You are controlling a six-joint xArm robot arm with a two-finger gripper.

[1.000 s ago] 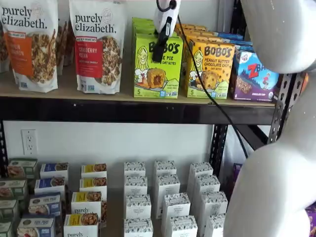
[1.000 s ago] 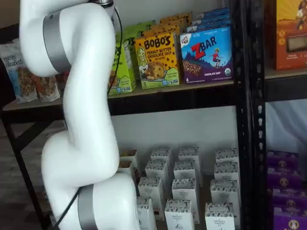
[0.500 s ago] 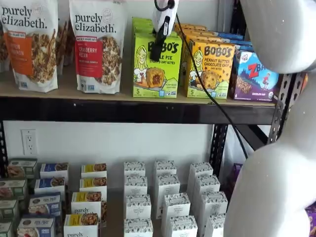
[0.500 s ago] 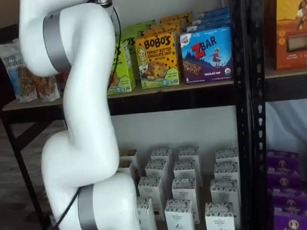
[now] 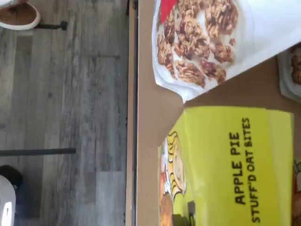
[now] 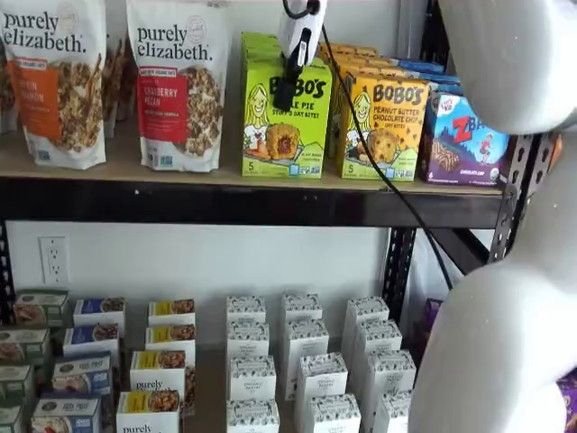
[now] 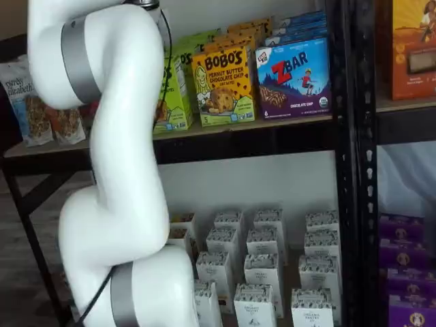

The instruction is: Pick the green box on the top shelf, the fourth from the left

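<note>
Two black fingers (image 6: 285,86) clamped on the green box (image 6: 287,126) (front carton, upright) on the top shelf (image 6: 225,185).

Top shelf (image 6: 225,203): two granola bags (image 6: 178,86), one green box (image 6: 287,117) at front, one yellow box (image 6: 385,126), one ZBar box (image 6: 464,140) at three o'clock.

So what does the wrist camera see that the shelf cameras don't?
Only the wrist view shows the box's APPLE PIE lettering close up. Only a shelf view shows the gripper hanging against the box front, the orange-yellow Bobo's box, the ZBar box and the lower shelf's cartons. Both show the green box beside the purely elizabeth Cranberry Pecan granola bag on the top shelf.
</note>
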